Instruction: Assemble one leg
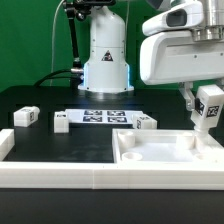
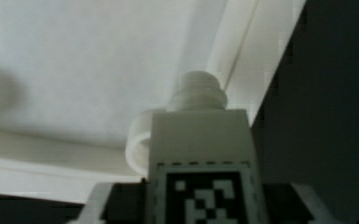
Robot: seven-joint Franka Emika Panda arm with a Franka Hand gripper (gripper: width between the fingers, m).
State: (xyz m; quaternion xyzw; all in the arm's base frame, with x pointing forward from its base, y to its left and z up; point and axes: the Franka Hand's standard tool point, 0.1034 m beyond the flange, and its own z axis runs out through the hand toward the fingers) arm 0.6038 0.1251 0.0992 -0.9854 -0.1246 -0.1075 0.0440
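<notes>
My gripper point(image 1: 207, 108) is shut on a leg point(image 1: 209, 104), a small white block with a black-and-white marker on its face. I hold it in the air above the far right part of the large white square panel point(image 1: 160, 148). In the wrist view the leg point(image 2: 201, 150) stands between my fingers point(image 2: 115, 200), its threaded tip pointing at the panel's raised rim point(image 2: 247, 50). Three more legs lie on the table: one point(image 1: 25, 116) at the exterior view's left, one point(image 1: 60, 122) beside it, one point(image 1: 146, 122) just behind the panel.
The marker board point(image 1: 103, 116) lies flat behind the legs. The robot's base point(image 1: 106, 60) stands at the back. A white wall point(image 1: 60, 168) runs along the front and up the exterior view's left side point(image 1: 5, 142).
</notes>
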